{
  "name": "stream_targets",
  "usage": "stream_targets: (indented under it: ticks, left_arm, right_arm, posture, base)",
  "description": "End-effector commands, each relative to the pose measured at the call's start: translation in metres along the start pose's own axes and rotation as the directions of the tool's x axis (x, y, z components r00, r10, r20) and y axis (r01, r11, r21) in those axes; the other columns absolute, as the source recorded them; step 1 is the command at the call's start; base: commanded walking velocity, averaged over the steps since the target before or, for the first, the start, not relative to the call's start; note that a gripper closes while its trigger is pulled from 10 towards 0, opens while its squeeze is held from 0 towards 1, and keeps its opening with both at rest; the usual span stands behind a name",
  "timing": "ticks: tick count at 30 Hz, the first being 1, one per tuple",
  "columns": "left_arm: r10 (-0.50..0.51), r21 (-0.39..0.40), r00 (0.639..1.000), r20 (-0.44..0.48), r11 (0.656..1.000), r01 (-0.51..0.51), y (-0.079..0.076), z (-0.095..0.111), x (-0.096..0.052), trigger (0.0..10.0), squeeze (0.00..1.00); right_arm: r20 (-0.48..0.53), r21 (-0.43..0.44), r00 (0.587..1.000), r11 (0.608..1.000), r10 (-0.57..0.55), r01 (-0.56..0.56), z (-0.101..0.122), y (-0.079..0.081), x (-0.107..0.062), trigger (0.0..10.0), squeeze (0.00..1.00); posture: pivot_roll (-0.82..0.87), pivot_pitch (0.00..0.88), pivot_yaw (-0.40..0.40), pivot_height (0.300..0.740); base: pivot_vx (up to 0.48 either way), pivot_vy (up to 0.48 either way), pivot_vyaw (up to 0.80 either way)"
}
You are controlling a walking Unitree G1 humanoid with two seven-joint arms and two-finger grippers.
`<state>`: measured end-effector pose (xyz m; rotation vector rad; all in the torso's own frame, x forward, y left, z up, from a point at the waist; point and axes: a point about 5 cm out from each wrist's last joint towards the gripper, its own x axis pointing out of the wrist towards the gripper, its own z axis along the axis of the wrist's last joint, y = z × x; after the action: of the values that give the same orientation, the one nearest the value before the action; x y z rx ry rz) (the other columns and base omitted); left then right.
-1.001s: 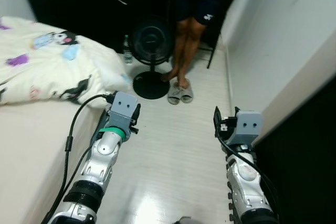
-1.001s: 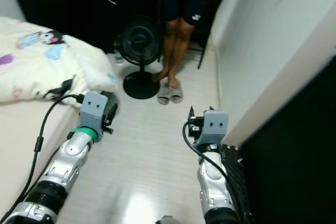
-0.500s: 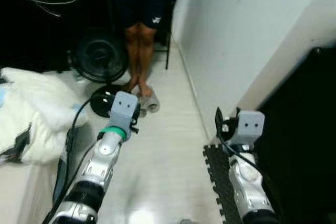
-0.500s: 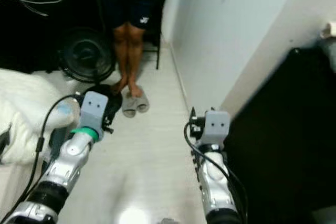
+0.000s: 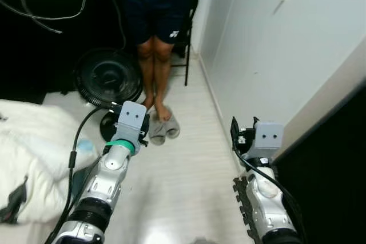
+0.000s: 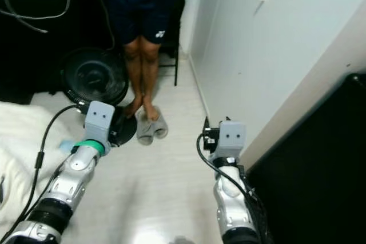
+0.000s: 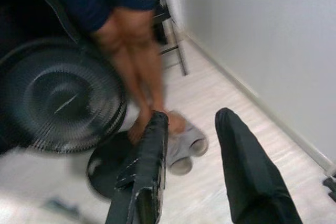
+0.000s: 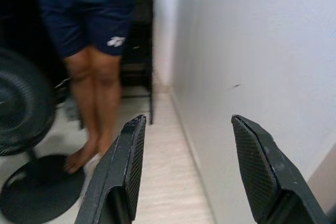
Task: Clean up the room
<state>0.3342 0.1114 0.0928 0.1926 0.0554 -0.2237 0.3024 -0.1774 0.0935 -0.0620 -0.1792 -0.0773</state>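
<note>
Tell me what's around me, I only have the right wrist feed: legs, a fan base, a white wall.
Observer: On your left lies a white blanket that your feed lacks.
Operator: Anything on the floor by those legs?
Observer: A pair of grey slippers lies beside the person's feet, next to the black fan.
Operator: Where's my left claw?
Observer: The left claw is open and empty, held up toward the slippers and fan base.
Operator: And to my right?
Observer: A black toothed-edge mat lies on the floor under the right arm; the right claw is open too.
</note>
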Motion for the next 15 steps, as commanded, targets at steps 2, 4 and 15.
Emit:
stream_targets:
  ticks: [2, 4, 15]
  left_arm:
    - [-0.018, 0.012, 0.999, -0.036, 1.000, 0.018, -0.004, -0.008, -0.002, 10.0, 0.00]
    - [-0.025, 0.011, 0.999, -0.040, 1.000, 0.026, -0.005, -0.008, -0.002, 10.0, 0.00]
    - [-0.151, 0.196, 0.902, -0.405, 0.949, 0.247, -0.009, -0.097, -0.042, 10.0, 0.00]
  right_arm:
    - [-0.042, -0.031, 0.999, 1.000, 0.001, -0.002, -0.008, -0.002, -0.004, 10.0, 0.00]
    - [-0.047, -0.047, 0.999, 0.999, 0.006, -0.009, -0.009, -0.001, -0.004, 10.0, 0.00]
    - [-0.295, -0.122, 0.955, 0.991, 0.015, -0.053, -0.060, -0.004, -0.033, 10.0, 0.00]
  posture:
    - [-0.09, 0.000, 0.049, 0.740]
    - [-0.09, 0.000, 0.049, 0.740]
    - [-0.09, 0.001, 0.048, 0.740]
  base:
    - [0.000, 0.000, 0.00]
    - [0.000, 0.000, 0.00]
    - [0.000, 0.000, 0.53]
